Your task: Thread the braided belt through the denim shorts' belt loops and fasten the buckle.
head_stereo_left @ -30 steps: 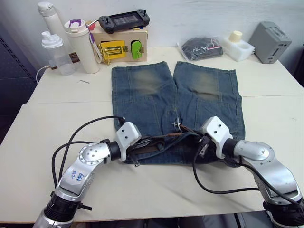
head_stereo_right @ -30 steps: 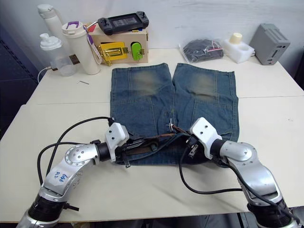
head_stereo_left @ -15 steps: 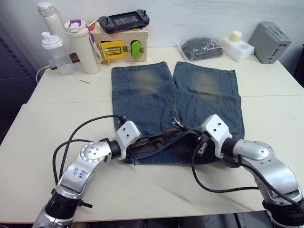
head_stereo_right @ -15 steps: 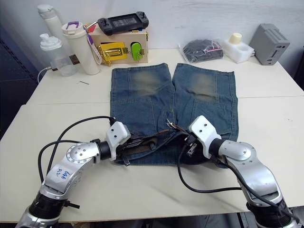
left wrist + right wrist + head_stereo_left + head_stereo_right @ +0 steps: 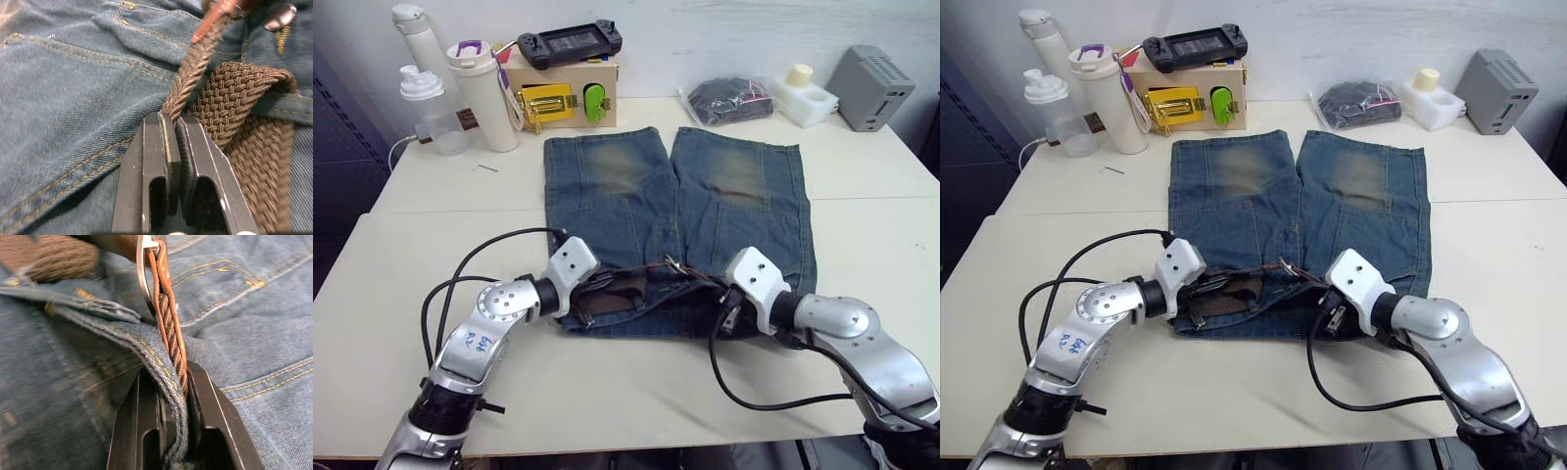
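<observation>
Cream desk (image 5: pixel 401 255) against a pale wall. Along the far edge: white bottles (image 5: pixel 481 95), a wooden box (image 5: pixel 566 95) with a black handheld console (image 5: pixel 569 41) on top, a black bundle in clear plastic (image 5: pixel 726 100), a white foam block (image 5: pixel 808 96), a grey box (image 5: pixel 869 86).

Denim shorts (image 5: pixel 675 211) lie flat mid-desk, legs toward the wall, waistband toward the robot. Braided belt (image 5: pixel 619 291) runs along the waistband between the two arms; silver buckle (image 5: pixel 145 269) near the fly.

Left end effector (image 5: pixel 171 125): fingers pressed together on the braided belt, which comes up taut from the fingertips. Right end effector (image 5: pixel 168 377): clamped on the waistband edge together with the belt's strap just below the buckle.

Against the frame one second back: waistband about in place, sagging slightly toward the desk's near edge; left wrist has shifted up toward the shorts' left hip; buckle sits slightly lower.
</observation>
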`<state>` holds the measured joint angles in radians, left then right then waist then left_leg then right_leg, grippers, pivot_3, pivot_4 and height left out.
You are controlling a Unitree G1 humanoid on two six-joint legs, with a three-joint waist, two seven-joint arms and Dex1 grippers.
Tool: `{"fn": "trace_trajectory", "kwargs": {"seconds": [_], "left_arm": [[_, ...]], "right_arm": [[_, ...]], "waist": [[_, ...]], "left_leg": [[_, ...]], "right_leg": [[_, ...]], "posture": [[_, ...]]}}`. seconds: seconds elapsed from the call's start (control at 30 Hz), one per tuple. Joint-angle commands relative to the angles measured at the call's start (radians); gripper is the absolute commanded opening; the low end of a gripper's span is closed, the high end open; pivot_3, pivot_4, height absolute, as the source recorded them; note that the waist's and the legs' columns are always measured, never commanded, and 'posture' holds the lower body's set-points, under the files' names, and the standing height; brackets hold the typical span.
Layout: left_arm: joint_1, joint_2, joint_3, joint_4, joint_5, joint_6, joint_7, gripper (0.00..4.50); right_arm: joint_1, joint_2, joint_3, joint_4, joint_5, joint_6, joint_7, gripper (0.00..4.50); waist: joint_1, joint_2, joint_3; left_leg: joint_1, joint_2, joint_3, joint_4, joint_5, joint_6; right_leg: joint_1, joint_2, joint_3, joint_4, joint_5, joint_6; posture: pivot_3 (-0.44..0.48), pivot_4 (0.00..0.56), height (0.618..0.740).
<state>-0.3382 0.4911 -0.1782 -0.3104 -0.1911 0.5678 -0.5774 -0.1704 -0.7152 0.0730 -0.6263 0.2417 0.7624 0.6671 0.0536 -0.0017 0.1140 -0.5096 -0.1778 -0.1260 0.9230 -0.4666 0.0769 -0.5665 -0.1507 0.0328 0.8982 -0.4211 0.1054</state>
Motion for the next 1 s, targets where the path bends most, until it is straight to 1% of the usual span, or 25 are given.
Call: {"fn": "trace_trajectory", "kwargs": {"seconds": [0.03, 0.27, 0.43, 0.53, 0.63, 0.8, 0.9, 1.0], "left_arm": [[-0.037, -0.009, -0.009, 0.045, 0.037, -0.012, 0.017, 0.00], [-0.069, -0.014, 0.008, 0.082, 0.046, -0.026, 0.006, 0.00], [-0.041, 0.017, 0.023, 0.068, 0.046, -0.036, -0.016, 0.00], [-0.001, 0.045, 0.044, 0.042, 0.043, -0.037, -0.023, 0.00], [0.032, 0.054, 0.055, -0.002, 0.025, -0.035, -0.034, 0.00], [0.079, 0.077, 0.027, -0.076, 0.027, -0.061, -0.075, 0.00], [0.080, 0.074, 0.015, -0.089, 0.033, -0.054, -0.073, 0.00], [0.067, 0.050, -0.007, -0.082, 0.047, -0.045, -0.055, 0.00]], "right_arm": [[0.004, -0.011, 0.016, -0.062, 0.010, -0.041, 0.022, 0.06], [0.022, -0.008, 0.010, -0.053, 0.006, -0.048, 0.012, 0.06], [0.005, -0.005, -0.002, -0.014, -0.011, -0.041, -0.010, 0.06], [-0.021, 0.011, -0.020, 0.020, -0.009, -0.012, -0.035, 0.06], [-0.042, 0.032, -0.032, 0.027, 0.011, 0.034, -0.054, 0.06], [-0.086, 0.075, -0.035, 0.010, 0.057, 0.146, -0.081, 0.06], [-0.104, 0.084, -0.017, -0.006, 0.065, 0.177, -0.091, 0.06], [-0.126, 0.110, -0.004, -0.043, 0.090, 0.206, -0.102, 0.06]], "waist": [[0.000, 0.000, 0.000], [0.000, 0.000, 0.000], [-0.002, 0.000, 0.000], [-0.005, 0.000, 0.000], [-0.008, 0.000, 0.000], [-0.011, 0.000, 0.000], [-0.011, 0.000, 0.000], [-0.011, 0.000, 0.000]], "left_leg": [[0.000, 0.000, 0.000, 0.000, 0.000, 0.000], [0.000, 0.000, 0.000, 0.000, 0.000, 0.000], [0.000, 0.000, 0.000, 0.000, 0.000, 0.000], [0.000, 0.000, 0.000, 0.000, 0.000, 0.000], [0.000, 0.000, 0.000, -0.002, 0.000, 0.000], [0.000, 0.000, 0.000, -0.002, 0.000, 0.000], [0.000, 0.000, 0.000, -0.002, 0.000, 0.000], [0.000, 0.000, 0.000, -0.002, 0.000, 0.000]], "right_leg": [[0.000, 0.000, 0.000, 0.000, 0.000, 0.000], [0.000, 0.000, 0.000, 0.000, 0.000, 0.000], [0.000, 0.000, 0.000, 0.000, 0.000, 0.000], [0.000, 0.000, 0.000, 0.000, 0.000, 0.000], [-0.001, 0.000, -0.001, 0.000, 0.000, 0.000], [-0.001, 0.000, -0.001, 0.000, 0.000, 0.000], [-0.001, 0.000, 0.000, 0.000, 0.000, 0.000], [-0.001, 0.000, 0.000, 0.000, 0.000, 0.000]], "posture": [[0.000, 0.150, 0.646], [0.000, 0.150, 0.646], [0.000, 0.150, 0.646], [0.000, 0.150, 0.646], [0.000, 0.150, 0.646], [0.000, 0.150, 0.646], [0.000, 0.150, 0.646], [0.000, 0.150, 0.646]]}}
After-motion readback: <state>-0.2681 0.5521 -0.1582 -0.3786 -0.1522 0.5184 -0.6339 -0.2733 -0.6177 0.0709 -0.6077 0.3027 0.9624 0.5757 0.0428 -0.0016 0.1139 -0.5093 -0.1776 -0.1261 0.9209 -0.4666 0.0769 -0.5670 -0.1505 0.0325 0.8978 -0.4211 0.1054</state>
